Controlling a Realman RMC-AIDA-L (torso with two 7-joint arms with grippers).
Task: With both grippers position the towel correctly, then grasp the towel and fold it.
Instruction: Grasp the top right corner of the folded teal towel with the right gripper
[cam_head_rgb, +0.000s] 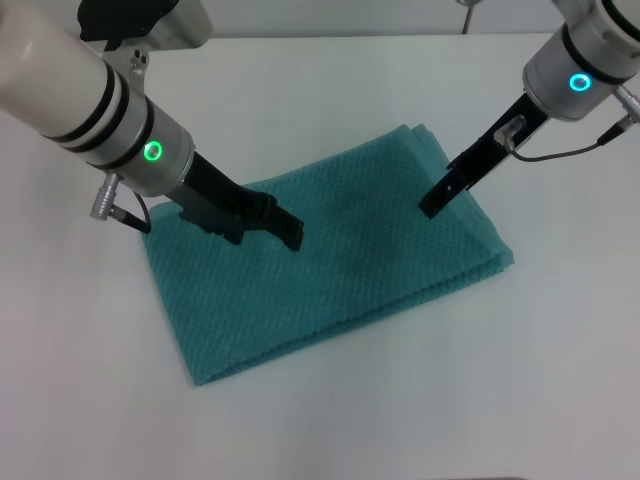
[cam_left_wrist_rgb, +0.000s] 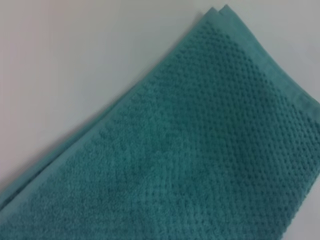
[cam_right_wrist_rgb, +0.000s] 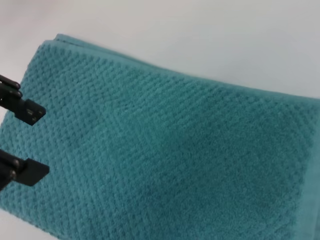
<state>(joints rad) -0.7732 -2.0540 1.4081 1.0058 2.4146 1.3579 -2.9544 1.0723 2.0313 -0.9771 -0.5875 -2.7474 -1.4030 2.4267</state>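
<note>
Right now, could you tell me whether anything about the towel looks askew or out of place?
The teal towel lies flat but turned diagonally on the white table. Its folded layers sit slightly offset at the far corner. Nothing looks spilled or damaged.

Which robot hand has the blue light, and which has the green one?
The right gripper sits below the blue ring light, over the towel's far end. The left gripper, over the middle, has the green ring light.

1. Showing one towel (cam_head_rgb: 340, 270), teal, lying folded in layers on one white table (cam_head_rgb: 330, 80).
2. Showing two grippers over it: one left gripper (cam_head_rgb: 290, 232), one right gripper (cam_head_rgb: 432, 206).
</note>
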